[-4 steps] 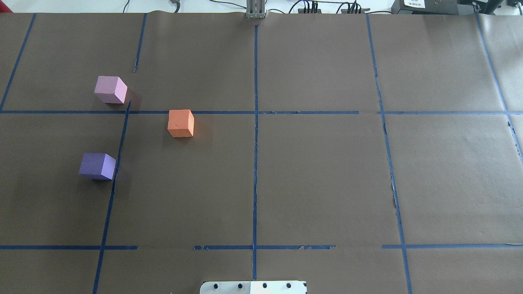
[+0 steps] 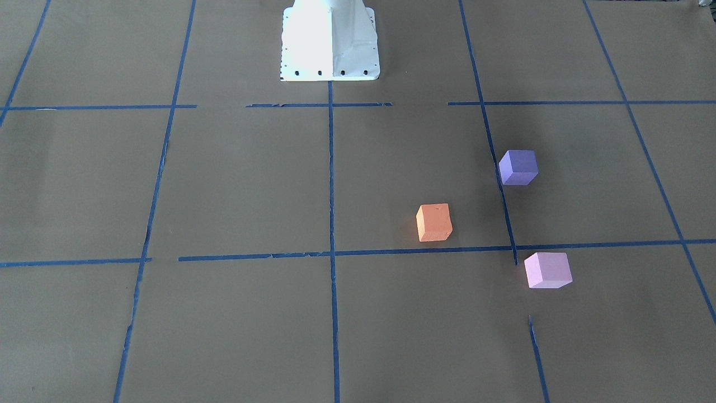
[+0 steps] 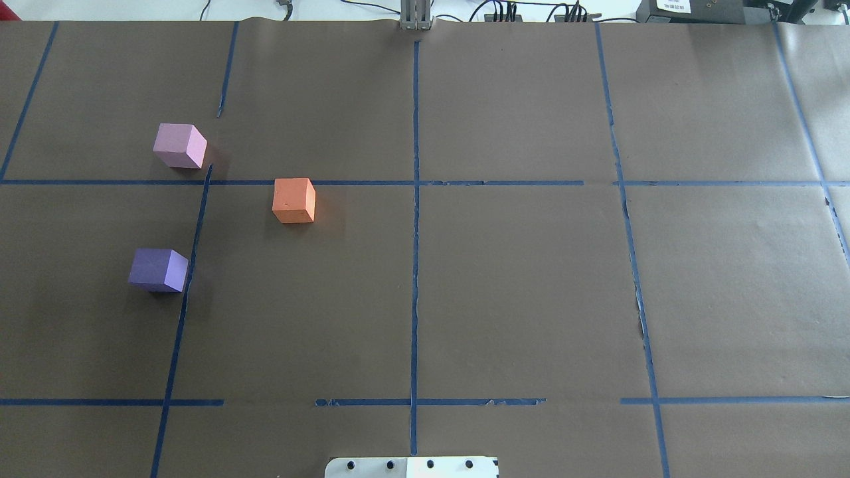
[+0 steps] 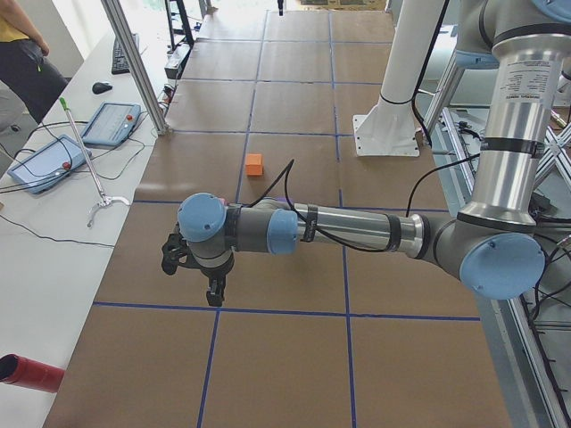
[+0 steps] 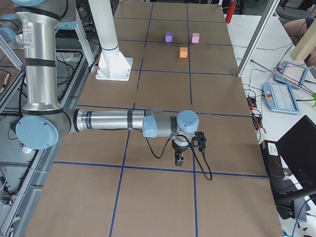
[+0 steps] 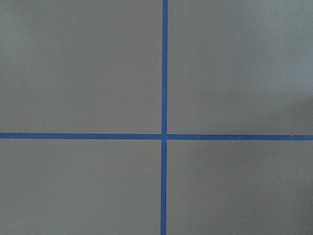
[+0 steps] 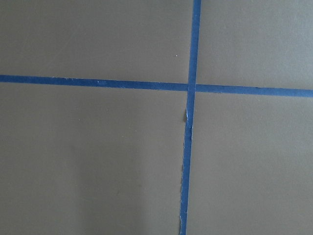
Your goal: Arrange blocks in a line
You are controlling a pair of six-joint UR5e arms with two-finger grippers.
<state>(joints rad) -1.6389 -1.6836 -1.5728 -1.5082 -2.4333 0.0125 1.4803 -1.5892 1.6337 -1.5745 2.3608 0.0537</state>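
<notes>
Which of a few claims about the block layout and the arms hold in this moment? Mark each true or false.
1. The three blocks already form a straight line. False: the orange block sits off to one side of the pink block and the purple block, so they make a triangle.
2. All three blocks lie on the robot's left half of the table. True.
3. The left gripper holds the purple block. False: that block rests on the table, and the left gripper hangs far from all the blocks.
4. No two blocks touch. True.
5. The orange block is the one nearest the centre tape line. True.
</notes>
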